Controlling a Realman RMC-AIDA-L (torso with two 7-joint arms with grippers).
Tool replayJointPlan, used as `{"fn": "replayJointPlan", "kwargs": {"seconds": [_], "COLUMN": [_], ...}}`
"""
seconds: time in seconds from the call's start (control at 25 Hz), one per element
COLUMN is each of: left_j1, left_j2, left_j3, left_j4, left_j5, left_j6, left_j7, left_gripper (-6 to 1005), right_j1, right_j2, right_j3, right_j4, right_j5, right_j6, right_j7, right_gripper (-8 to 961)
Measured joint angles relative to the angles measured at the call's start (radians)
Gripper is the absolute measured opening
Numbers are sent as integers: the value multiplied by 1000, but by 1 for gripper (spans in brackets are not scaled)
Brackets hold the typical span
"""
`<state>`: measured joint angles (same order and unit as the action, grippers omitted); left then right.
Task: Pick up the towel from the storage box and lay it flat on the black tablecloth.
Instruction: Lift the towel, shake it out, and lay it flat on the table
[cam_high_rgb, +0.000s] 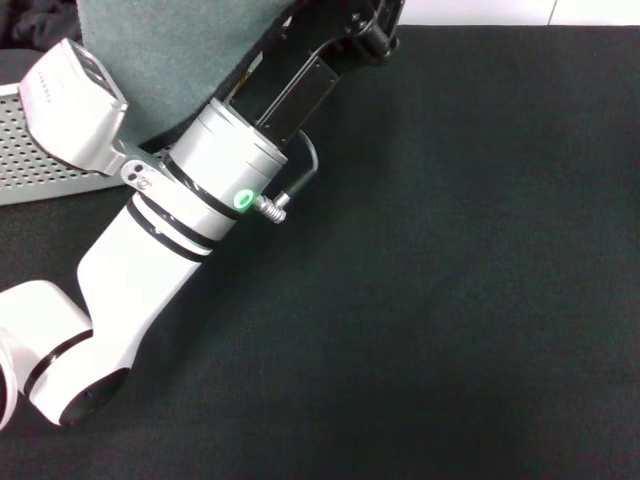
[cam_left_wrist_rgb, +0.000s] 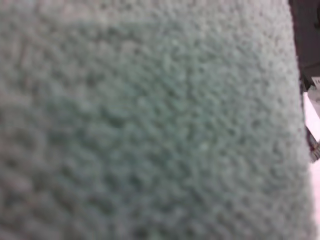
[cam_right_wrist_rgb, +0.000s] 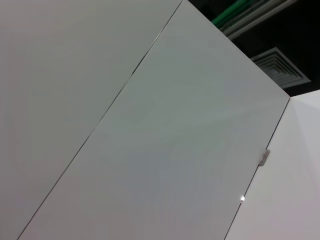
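Observation:
The towel (cam_high_rgb: 170, 60) hangs in the air at the top left of the head view with its grey face toward me. It drapes over my left arm and part of the storage box (cam_high_rgb: 40, 165), a pale perforated basket at the left edge. My left gripper (cam_high_rgb: 375, 30) reaches up to the top edge above the black tablecloth (cam_high_rgb: 450, 300) and is shut on the towel. The grey towel (cam_left_wrist_rgb: 150, 120) fills the left wrist view. My right gripper is out of view; its wrist camera sees mostly white panels.
A dark garment (cam_high_rgb: 35, 25) lies at the top left behind the box. A white wall edge (cam_high_rgb: 500, 10) runs along the far side of the tablecloth. The tablecloth stretches right of and in front of my left arm.

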<state>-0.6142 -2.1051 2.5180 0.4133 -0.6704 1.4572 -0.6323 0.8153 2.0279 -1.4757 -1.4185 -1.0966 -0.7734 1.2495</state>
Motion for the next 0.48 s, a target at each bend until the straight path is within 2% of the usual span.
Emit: {"fn": "replayJointPlan", "kwargs": {"seconds": [0.24,0.4,0.48], "left_j1": [0,36,69], "left_j2": [5,8,17], "left_j3": [3,2,-3], "left_j4": [-29,-78,-107], "left_j5": [9,78,121], "left_j6": [34,148,228], "left_j7": [-108,-268,-366], "left_gripper": [3,3,3], "right_j1": [-12,-46,-72], "right_j2": [0,-2,-4], "right_j3": [0,3,4], "right_j4": [0,-1,-4], "right_j5": [0,-4,-7], "right_j6": [-1,8,11], "right_j7": [0,-4,-9], "right_gripper": [1,2,2]}}
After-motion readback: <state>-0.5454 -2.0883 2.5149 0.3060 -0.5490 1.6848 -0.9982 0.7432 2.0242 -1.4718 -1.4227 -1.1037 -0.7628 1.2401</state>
